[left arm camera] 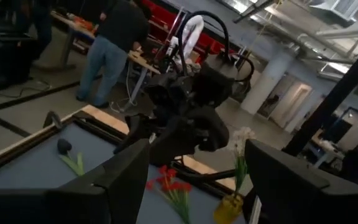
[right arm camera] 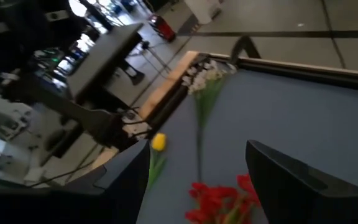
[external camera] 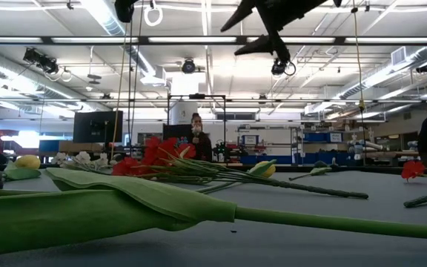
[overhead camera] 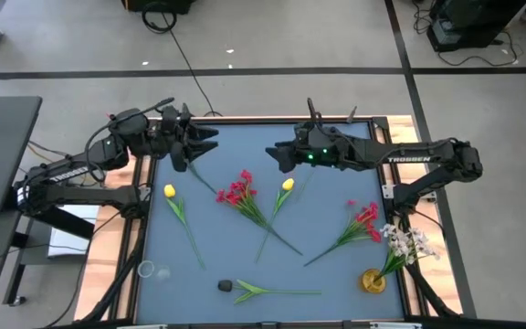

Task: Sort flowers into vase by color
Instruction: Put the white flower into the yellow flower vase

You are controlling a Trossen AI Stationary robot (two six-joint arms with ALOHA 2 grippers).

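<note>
Both grippers hover open and empty above the far half of the blue table. My left gripper [overhead camera: 210, 139] [left arm camera: 194, 186] is near the far left corner, above a white spray [right arm camera: 204, 76] that lies flat on the table with its stem [overhead camera: 206, 180] pointing toward the middle. My right gripper [overhead camera: 272, 153] [right arm camera: 197, 186] is far of centre, above and beyond a yellow tulip [overhead camera: 287, 185]. Also lying flat are another yellow tulip [overhead camera: 169, 191], two red clusters [overhead camera: 236, 192] [overhead camera: 365, 217] and a dark bud [overhead camera: 225, 286]. A second white spray [overhead camera: 407, 242] stands with its stem in a yellow vase [overhead camera: 373, 280].
A small clear glass vessel [overhead camera: 146, 269] stands near the table's near left corner. Wooden rails [overhead camera: 135, 206] edge the table on both sides. The flower stems cross in the middle of the table. People [left arm camera: 114, 43] stand in the room beyond.
</note>
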